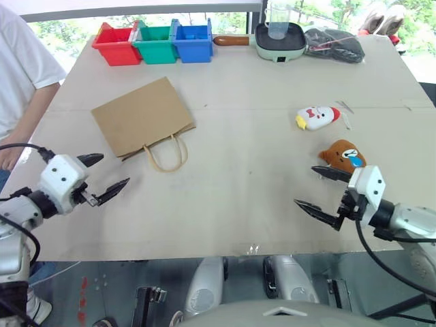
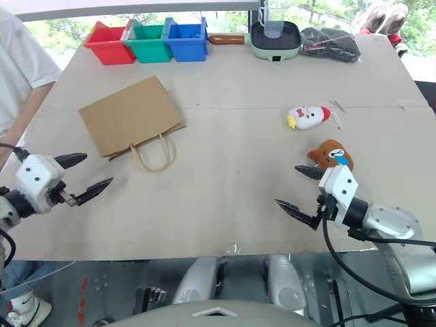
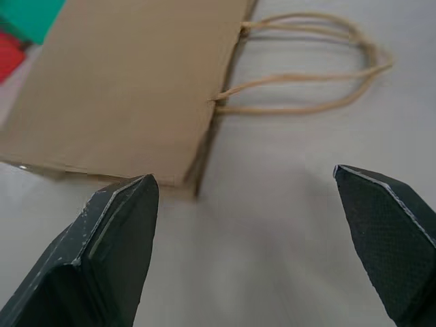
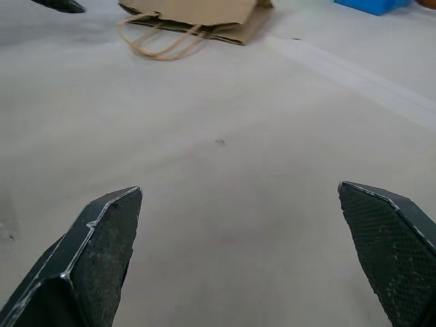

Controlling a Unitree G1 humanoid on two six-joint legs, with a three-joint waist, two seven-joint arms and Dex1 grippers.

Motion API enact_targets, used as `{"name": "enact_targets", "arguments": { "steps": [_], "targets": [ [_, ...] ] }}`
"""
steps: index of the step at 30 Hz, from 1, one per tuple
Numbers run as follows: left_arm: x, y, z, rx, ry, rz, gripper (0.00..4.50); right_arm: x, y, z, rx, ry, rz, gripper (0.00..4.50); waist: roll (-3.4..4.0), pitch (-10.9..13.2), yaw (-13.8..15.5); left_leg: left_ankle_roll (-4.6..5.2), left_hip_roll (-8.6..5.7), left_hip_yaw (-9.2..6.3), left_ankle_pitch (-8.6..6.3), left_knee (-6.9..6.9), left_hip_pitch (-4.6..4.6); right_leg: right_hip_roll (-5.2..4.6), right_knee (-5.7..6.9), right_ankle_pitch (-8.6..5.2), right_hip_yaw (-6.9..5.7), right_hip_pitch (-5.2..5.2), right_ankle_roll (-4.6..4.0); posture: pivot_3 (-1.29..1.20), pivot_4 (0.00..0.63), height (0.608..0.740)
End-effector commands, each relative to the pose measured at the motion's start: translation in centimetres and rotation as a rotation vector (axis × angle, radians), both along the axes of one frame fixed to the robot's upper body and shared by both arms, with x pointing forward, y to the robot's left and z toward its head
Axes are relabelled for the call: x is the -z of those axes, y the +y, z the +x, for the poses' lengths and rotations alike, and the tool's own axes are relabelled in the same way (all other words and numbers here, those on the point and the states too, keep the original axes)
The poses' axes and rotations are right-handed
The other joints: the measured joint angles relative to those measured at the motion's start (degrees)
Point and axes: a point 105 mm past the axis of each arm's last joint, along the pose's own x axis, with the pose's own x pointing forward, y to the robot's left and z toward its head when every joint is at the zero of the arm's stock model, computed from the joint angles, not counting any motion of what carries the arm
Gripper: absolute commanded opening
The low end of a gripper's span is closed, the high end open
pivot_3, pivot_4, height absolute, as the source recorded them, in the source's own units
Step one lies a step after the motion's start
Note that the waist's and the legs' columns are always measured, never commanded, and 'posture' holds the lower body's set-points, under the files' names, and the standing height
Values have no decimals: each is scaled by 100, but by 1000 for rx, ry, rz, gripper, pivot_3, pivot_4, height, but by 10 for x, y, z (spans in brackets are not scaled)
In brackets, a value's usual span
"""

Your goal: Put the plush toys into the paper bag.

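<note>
Bear head [image 1: 344, 155] just beyond right end effector [image 1: 323, 189], untouched.

On the counter [image 1: 238, 204]: 2 plush toys – chicken [image 1: 317, 117], bear [image 1: 343, 154]; 1 paper bag [image 1: 141, 116]; 3 bins – red [image 1: 116, 45], green [image 1: 156, 43], blue [image 1: 192, 41]; 1 pan [image 1: 280, 39]; 1 black bag [image 1: 334, 44].

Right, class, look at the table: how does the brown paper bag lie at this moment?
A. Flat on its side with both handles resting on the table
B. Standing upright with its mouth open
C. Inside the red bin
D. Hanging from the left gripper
A: the paper bag lies flat on the table, its handles spread on the surface towards the robot, and neither gripper touches it.
</note>
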Motion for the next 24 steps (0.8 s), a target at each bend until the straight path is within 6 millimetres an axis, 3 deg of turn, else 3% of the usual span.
{"name": "enact_targets", "arguments": {
  "steps": [1, 7, 8, 11, 15, 17, 24],
  "targets": [
    [-4, -11, 16, 42, -82, 96, 4453, -10, 7, -1, -5, -62, -1, 4500, -2, -2, 5, 0, 0, -1, 0, 0, 0, 0, 0, 0, -1, 1, 0, 0, 150, 740],
    [11, -38, 34, 145, -105, 151, 4453, -11, 9, 1, 4, -73, -8, 4500, -6, -4, -70, 0, 0, 0, 0, -1, 2, 4, 2, 2, -1, 1, 1, 0, 150, 740],
    [13, -43, 36, 166, -110, 151, 4220, -10, 10, 1, 6, -75, -12, 4500, -6, -4, -68, 0, 0, 0, 0, -1, 3, 6, 3, 2, -1, 1, 1, 0, 150, 740],
    [21, -60, 36, 258, -68, 114, 3256, -11, 11, 2, 16, -84, -14, 4500, -5, -4, -69, 0, -2, -2, 0, 1, 4, 9, 16, 2, -3, 0, 1, 0, 150, 740],
    [11, -74, 34, 316, -86, 14, 1382, -17, 15, 2, 25, -111, 7, 4500, -6, -4, -72, 0, 0, -1, 0, 2, 7, 9, 27, 2, -2, -1, 1, 0, 150, 740],
    [4, -85, 30, 358, -72, -90, 104, -23, 21, -2, 1, -125, 44, 4500, -6, -4, -69, 0, 2, -4, 0, 7, 8, 7, 36, 1, -3, -1, 1, 0, 150, 740],
    [-21, -129, 13, 489, 44, -402, 104, -44, 43, -17, -126, -145, 176, 4500, -6, -4, -74, 0, 1, -4, 0, 17, 10, 6, 47, 1, 0, 0, 1, 0, 150, 740]
  ]
}}
